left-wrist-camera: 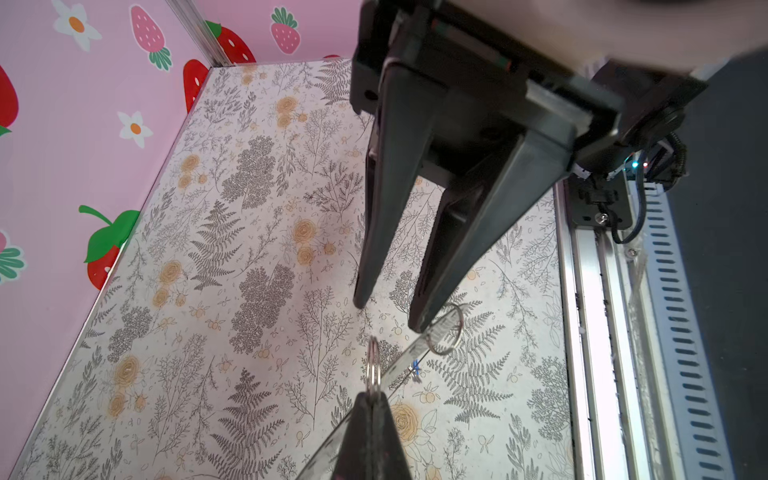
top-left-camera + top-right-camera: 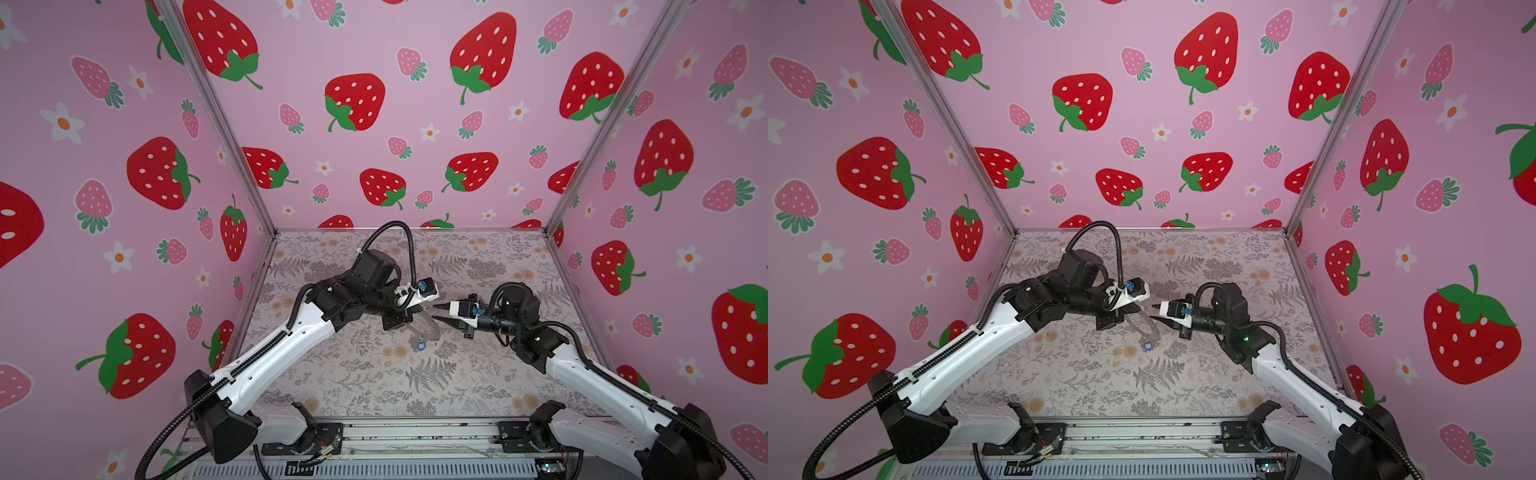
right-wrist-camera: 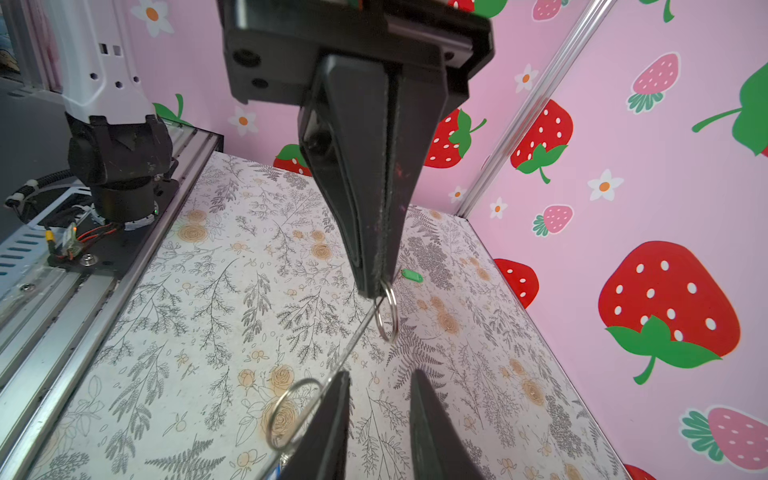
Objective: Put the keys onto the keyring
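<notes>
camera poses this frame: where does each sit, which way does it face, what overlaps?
Top views: high above the front rail, facing down toward the back wall; left arm, right arm, keyring between.
Left wrist: on left arm, looks past shut left gripper at open right gripper and rail.
Right wrist: on right arm, looks past right gripper at left gripper, green key beyond.
Shared: both wrist views show the keyring.

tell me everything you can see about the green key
The green key shows only in the right wrist view: a tiny, bright green, rounded oblong that looks like plastic, lying flat on the floral table. No shaft can be made out. Nothing touches it; it lies apart from the shut left hand.
</notes>
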Controlling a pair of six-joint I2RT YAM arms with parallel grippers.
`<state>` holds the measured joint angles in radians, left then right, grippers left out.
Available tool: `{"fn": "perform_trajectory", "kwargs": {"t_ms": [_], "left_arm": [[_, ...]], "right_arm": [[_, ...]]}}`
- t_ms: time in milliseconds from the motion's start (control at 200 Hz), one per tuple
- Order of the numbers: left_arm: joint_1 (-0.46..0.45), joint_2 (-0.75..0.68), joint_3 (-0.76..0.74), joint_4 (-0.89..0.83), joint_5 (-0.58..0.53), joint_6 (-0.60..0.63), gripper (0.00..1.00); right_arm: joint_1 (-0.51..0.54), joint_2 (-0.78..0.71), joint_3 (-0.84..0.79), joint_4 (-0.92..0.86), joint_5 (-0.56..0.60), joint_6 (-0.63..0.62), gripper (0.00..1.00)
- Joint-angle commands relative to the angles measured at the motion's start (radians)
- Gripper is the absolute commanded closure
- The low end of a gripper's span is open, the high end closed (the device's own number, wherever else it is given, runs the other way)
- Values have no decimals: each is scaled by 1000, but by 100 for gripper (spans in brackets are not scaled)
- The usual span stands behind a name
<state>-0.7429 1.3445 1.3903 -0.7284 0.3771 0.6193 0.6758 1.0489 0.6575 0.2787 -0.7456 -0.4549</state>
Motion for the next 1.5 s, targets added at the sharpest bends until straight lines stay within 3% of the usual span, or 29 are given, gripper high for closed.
{"fn": "perform_trajectory", "kwargs": {"t_ms": [0, 565, 976, 1496], "left_arm": [[-17, 18, 64, -128, -12, 38, 100], [-46, 38, 99, -160, -46, 39, 100], [-50, 39, 104, -158, -58, 32, 100], [-58, 39, 108, -168, -47, 43, 100]], "right_arm": [[9, 14, 25, -15, -42, -18, 73], [24, 42, 5, 94, -101, 61, 79], [43, 60, 19, 40, -79, 26, 80], [50, 84, 36, 37, -88, 21, 91]]}}
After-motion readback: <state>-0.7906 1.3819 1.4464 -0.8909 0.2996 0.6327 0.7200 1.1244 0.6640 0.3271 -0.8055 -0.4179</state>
